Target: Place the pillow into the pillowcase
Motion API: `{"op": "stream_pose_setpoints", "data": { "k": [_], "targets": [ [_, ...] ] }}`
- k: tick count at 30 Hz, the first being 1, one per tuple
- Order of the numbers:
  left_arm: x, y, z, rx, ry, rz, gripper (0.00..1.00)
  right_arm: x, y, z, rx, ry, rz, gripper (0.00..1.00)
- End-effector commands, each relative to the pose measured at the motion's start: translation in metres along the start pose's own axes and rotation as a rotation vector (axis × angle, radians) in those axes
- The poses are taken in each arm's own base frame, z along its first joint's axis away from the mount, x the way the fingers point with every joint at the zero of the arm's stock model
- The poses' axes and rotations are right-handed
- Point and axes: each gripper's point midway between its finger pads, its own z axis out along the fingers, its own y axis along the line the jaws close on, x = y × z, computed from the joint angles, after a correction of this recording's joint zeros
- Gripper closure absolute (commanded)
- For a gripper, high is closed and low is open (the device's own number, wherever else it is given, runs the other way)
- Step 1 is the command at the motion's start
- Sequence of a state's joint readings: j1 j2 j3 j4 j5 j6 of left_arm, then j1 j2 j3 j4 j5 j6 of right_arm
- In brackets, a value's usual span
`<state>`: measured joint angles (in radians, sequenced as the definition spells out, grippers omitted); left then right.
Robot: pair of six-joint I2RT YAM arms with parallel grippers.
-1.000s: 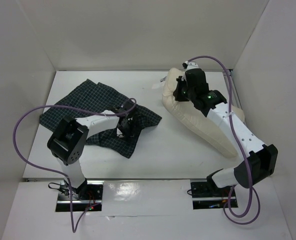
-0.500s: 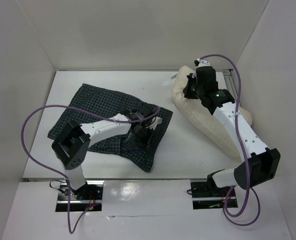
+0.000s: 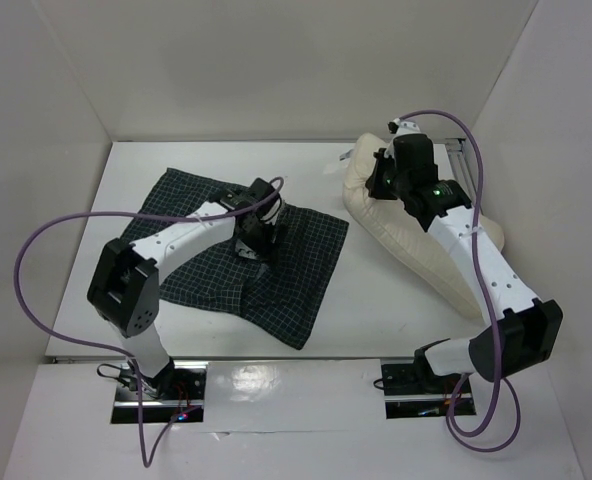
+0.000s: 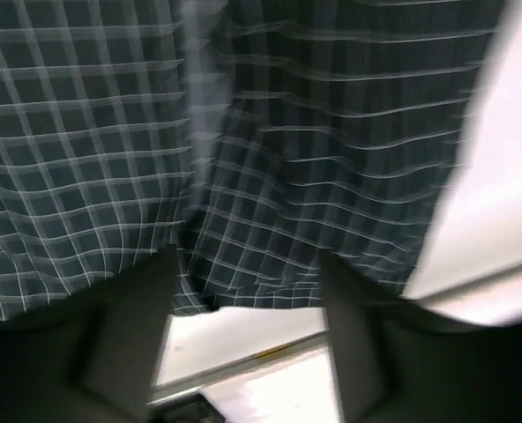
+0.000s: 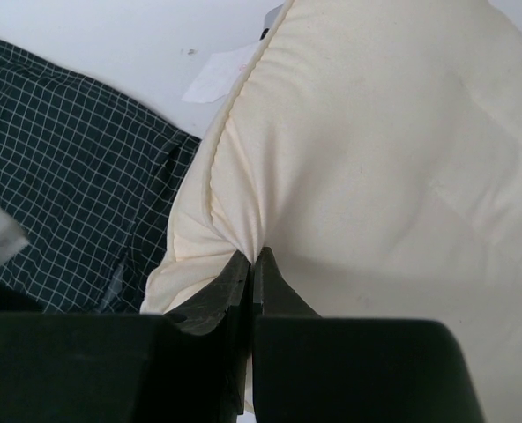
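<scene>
Pillow (image 3: 391,240) is held up at one end just right of the pillowcase (image 3: 306,270), slanting from a far end close to the pillowcase's right corner to a near end well clear of it. From above you cannot tell whether its left edge touches that corner. Your right gripper (image 3: 379,178) sits on the end of the pillow nearest the pillowcase. In its wrist view the right gripper (image 5: 252,260) is pinched tight on a small ridge of the cream pillow (image 5: 376,159), jaws together with only that fold between them, and the checked pillowcase (image 5: 58,176) spreads to the left of the grip. A small white label (image 5: 215,81) lies flat beyond the pillowcase's edge, against the pillow's seam. Your left gripper (image 3: 254,240) hangs over the middle of the pillowcase, pointing down at it. In its blurred wrist view the left gripper (image 4: 248,264) stands wide, fingers (image 4: 133,326) apart with nothing held between them. The creased pillowcase (image 4: 331,132) fills the view beneath them, its edge crosses the gap, and bare table shows past it. The pillowcase lies spread and rumpled, and the pillow is wholly outside it.
</scene>
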<state>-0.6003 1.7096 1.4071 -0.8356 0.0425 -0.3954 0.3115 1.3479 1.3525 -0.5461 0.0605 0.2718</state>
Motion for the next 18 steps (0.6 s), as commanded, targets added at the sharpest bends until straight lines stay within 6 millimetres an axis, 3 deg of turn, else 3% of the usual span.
{"op": "stream_pose_setpoints", "data": {
  "k": [1,4,7,14,18],
  "targets": [
    [0.032,0.031,0.018,-0.181,0.108,0.0,0.11,-0.026,0.008,-0.023,-0.046,-0.096,0.007,1.0],
    [0.042,0.051,0.027,-0.271,0.129,-0.022,0.04,-0.023,0.009,-0.02,-0.054,-0.084,0.006,1.0],
    [0.055,0.059,0.04,-0.297,0.179,-0.009,0.15,-0.023,0.009,-0.02,-0.054,-0.084,0.006,1.0],
    [0.054,0.061,0.055,-0.31,0.186,-0.007,0.37,-0.021,0.01,-0.017,-0.06,-0.073,0.005,1.0],
    [0.05,0.06,0.064,-0.317,0.189,0.015,0.37,-0.019,0.01,-0.014,-0.057,-0.064,0.005,1.0]
  ]
}}
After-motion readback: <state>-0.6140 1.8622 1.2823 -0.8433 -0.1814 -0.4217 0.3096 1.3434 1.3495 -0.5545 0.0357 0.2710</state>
